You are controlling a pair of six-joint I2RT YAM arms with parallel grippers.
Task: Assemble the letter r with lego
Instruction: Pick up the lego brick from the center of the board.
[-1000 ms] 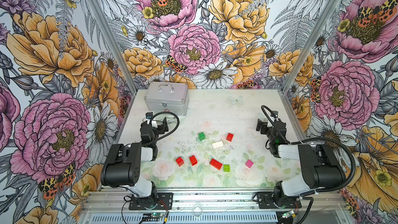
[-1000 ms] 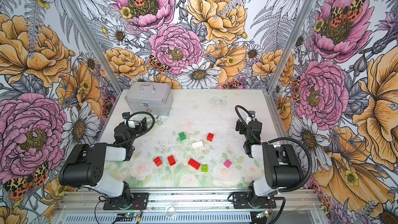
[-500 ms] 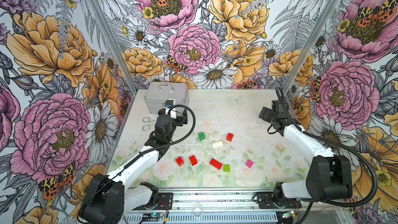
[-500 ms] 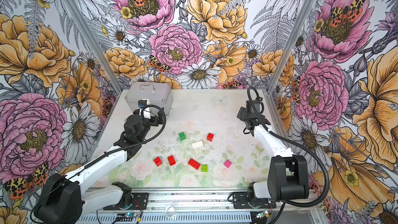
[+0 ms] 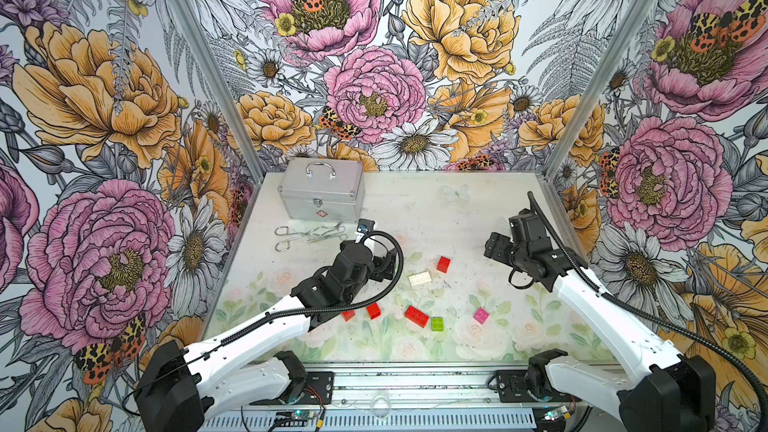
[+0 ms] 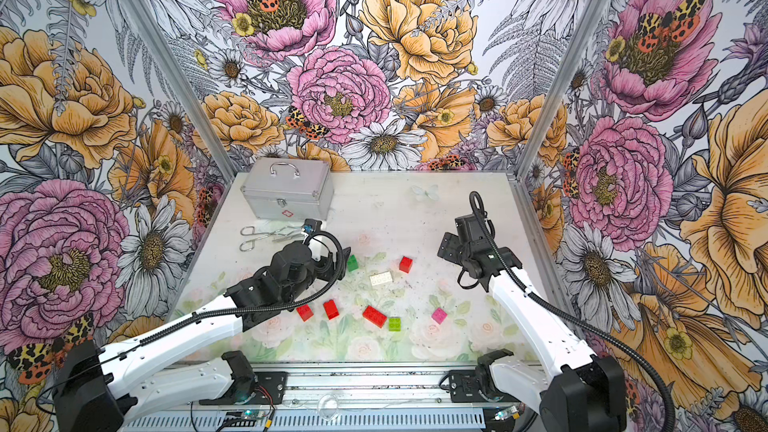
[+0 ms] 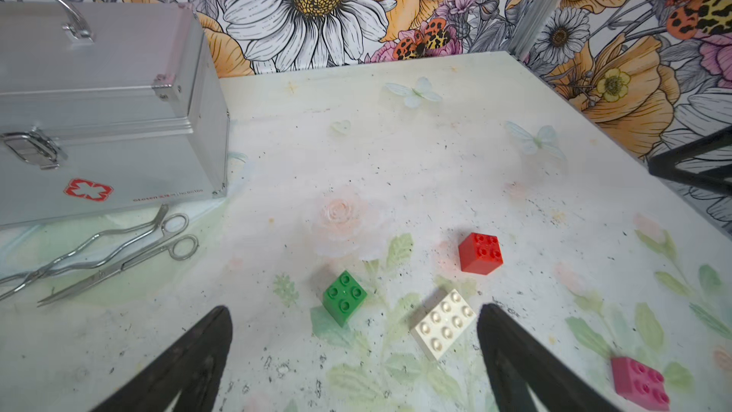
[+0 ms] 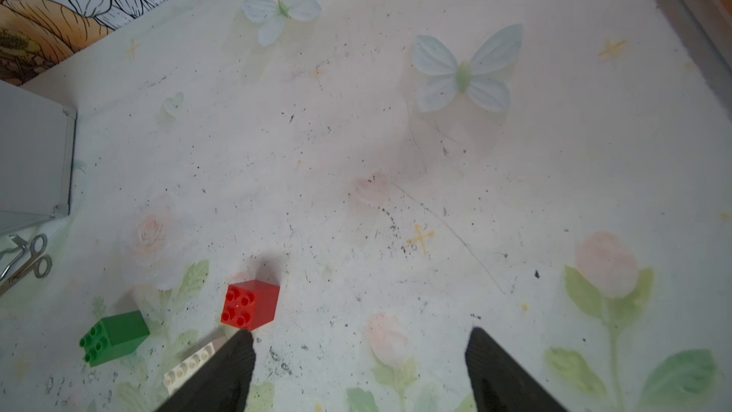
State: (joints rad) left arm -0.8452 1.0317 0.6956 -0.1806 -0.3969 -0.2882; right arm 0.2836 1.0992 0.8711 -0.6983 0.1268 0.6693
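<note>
Top views: lego bricks (image 5: 417, 316) lie loose, unjoined, from the centre of the table (image 5: 415, 209) toward 6 o'clock; metal case (image 6: 286, 197) at 11 o'clock. Left wrist view: left gripper (image 7: 353, 309) spread wide, empty, green brick (image 7: 344, 297) and white brick (image 7: 443, 323) just ahead. Right wrist view: right gripper (image 8: 358, 332) apart, empty, red brick (image 8: 249, 305) just beside one finger. Judged risk: an off-centre close would shove a glossy brick away; both arms nearing one cluster could collide.

White brick (image 5: 419, 279), red brick (image 5: 443, 264) loose on table (image 5: 415, 209), apart.
</note>
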